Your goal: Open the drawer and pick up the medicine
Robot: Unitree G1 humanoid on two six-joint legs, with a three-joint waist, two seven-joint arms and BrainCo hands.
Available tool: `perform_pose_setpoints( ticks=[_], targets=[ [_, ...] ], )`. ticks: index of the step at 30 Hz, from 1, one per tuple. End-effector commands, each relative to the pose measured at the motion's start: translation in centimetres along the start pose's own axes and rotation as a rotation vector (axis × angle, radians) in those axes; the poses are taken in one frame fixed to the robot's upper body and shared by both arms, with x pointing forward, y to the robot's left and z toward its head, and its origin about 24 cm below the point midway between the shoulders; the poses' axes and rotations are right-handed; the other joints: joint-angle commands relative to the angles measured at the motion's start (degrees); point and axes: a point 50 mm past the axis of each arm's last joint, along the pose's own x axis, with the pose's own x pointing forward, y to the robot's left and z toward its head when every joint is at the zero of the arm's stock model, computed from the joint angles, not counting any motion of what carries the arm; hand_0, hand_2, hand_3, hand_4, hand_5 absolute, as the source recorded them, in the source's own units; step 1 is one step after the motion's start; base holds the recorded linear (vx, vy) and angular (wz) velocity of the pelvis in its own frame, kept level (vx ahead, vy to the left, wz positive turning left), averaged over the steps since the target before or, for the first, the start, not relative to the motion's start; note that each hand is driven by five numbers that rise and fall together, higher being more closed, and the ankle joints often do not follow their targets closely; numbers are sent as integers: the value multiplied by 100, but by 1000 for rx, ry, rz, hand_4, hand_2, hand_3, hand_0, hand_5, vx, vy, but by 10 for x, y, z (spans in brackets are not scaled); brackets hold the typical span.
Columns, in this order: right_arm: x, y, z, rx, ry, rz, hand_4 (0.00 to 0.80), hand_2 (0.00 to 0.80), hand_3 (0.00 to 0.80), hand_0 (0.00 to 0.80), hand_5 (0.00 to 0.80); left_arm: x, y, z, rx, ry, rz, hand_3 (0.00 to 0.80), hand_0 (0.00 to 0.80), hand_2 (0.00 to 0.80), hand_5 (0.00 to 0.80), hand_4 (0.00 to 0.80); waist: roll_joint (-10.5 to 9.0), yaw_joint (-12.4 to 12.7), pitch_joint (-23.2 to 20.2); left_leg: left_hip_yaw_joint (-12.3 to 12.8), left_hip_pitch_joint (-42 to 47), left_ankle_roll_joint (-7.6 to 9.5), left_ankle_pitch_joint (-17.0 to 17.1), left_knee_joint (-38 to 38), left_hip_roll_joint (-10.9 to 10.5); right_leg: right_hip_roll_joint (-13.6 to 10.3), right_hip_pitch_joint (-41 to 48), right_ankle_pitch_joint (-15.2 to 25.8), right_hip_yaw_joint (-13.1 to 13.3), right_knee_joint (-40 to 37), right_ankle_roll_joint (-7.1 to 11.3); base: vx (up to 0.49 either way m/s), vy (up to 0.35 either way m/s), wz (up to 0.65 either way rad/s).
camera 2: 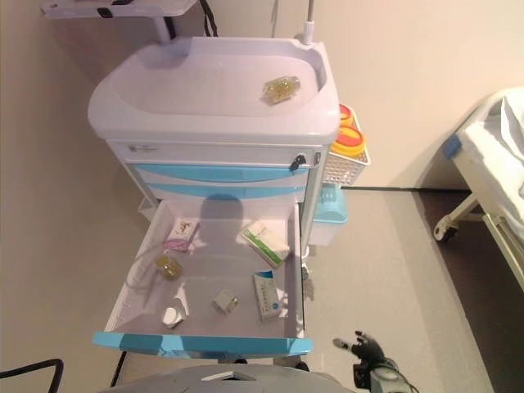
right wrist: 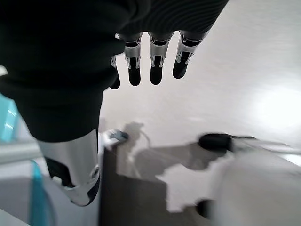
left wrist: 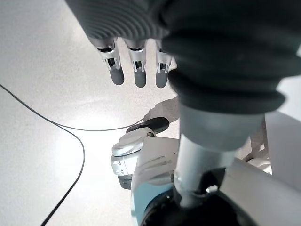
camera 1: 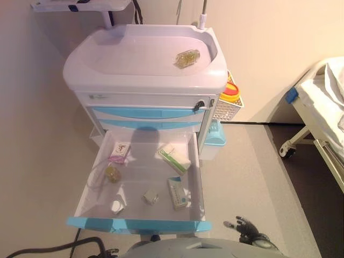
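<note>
The bottom drawer (camera 1: 137, 226) of the white and blue cart (camera 1: 107, 59) stands pulled open. In it lie a green-and-white medicine box (camera 1: 174, 158), a second box (camera 1: 177, 193), a pink packet (camera 1: 119, 152), a small amber bottle (camera 1: 113, 173) and two small vials (camera 1: 150, 197). Another amber bottle (camera 1: 186, 58) lies on the cart top. My right hand (camera 1: 244, 224) hangs low, right of the drawer front, open and empty; its straight fingers (right wrist: 155, 66) show in the right wrist view. My left hand (left wrist: 136, 70) hangs over the floor, open and empty.
A white basket with yellow-lidded jars (camera 1: 230, 97) hangs on the cart's right side, with a light blue bin (camera 1: 217, 134) below it. A bed on castors (camera 1: 322, 107) stands at the right. A wall runs behind the cart.
</note>
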Motion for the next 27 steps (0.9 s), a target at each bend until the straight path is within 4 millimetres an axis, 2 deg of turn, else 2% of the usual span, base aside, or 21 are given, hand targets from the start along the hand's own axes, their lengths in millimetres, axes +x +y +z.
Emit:
perform_pose_setpoints(
  ticks=[1,5,10,13,14,16,21,26,27],
  targets=[
    [3,-1,10,-121,-2,-7,0,0,0,0,0,9,-29,33,47,-82,-59,0,0,0,0,0,-18,-53,40,-15,46,120,-562,79,-328,-18,-227,157,-391,183,240,33,10,0],
    [2,7,8,-193,-24,31,0,0,0,0,0,9,-30,38,96,-104,-62,0,0,0,0,0,31,-107,102,-82,7,147,-571,164,-341,-15,-280,68,-361,351,218,46,1,-1],
    [3,10,25,-301,-106,51,0,0,0,0,0,7,-24,56,106,-165,-44,0,0,0,0,0,89,-149,329,-151,-274,189,-613,475,-332,-67,-605,-113,-428,816,171,0,-13,-8],
    [4,5,45,-333,-168,35,0,0,0,0,0,5,-22,82,102,-254,-39,0,0,0,0,0,169,-176,583,-211,-556,205,-574,580,-319,-79,-962,-178,-465,1055,126,-95,32,-20],
    [5,4,47,-336,-174,33,0,0,0,0,0,5,-22,85,101,-263,-39,0,0,0,0,0,177,-179,610,-217,-584,205,-568,585,-320,-80,-999,-181,-467,1072,123,-198,70,-16],
    [5,-1,68,-364,-231,13,0,0,0,0,0,2,-25,108,137,-344,-35,0,0,0,0,0,225,-190,881,-262,-834,209,-524,672,-330,-91,-1278,-186,-482,1200,93,-191,65,-8],
    [3,-5,112,-431,-362,-6,0,0,0,0,0,-12,-26,154,390,-539,55,0,0,0,0,0,234,-190,1496,-282,-1643,227,-475,1279,-339,-84,-2038,-189,-467,1688,20,-154,47,-4],
    [0,-16,131,-444,-403,-47,0,0,0,0,0,-35,-15,197,459,-700,141,0,0,0,0,0,300,-189,1819,-266,-2102,262,-445,1611,-395,-71,-2487,-196,-425,2018,-2,-49,72,-15],
    [-1,-21,136,-442,-408,-63,0,0,0,0,0,-44,-12,211,474,-754,176,0,0,0,0,0,324,-189,1896,-242,-2221,270,-444,1697,-425,-87,-2591,-192,-413,2077,-4,-64,103,-15]
  ],
)
